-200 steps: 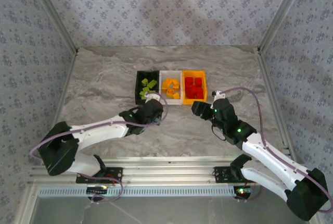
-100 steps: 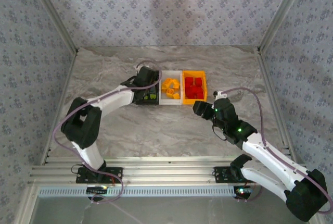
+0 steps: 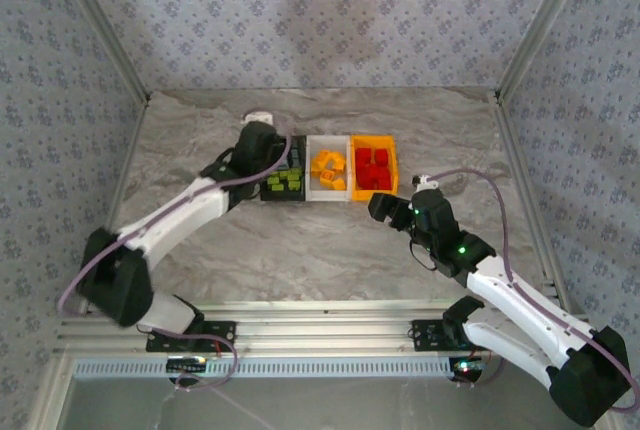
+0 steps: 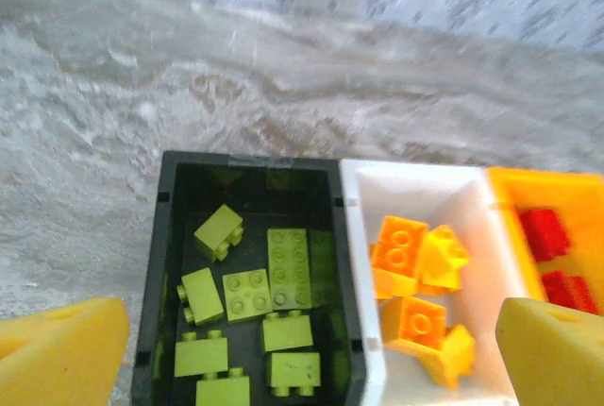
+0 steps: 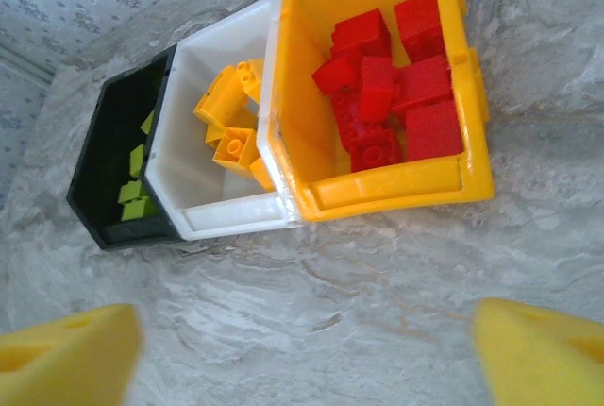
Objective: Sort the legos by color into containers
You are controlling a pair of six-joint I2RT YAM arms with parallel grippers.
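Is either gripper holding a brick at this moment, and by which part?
Nothing is held. The left gripper is open by the black bin, the right gripper open near the orange bin.

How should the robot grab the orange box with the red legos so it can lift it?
Probably pinch the near end wall of the orange bin, coming down from above on the robot's side. That rim is bare and faces open space. Its left wall sits against the white bin, and the red legos crowd the middle.
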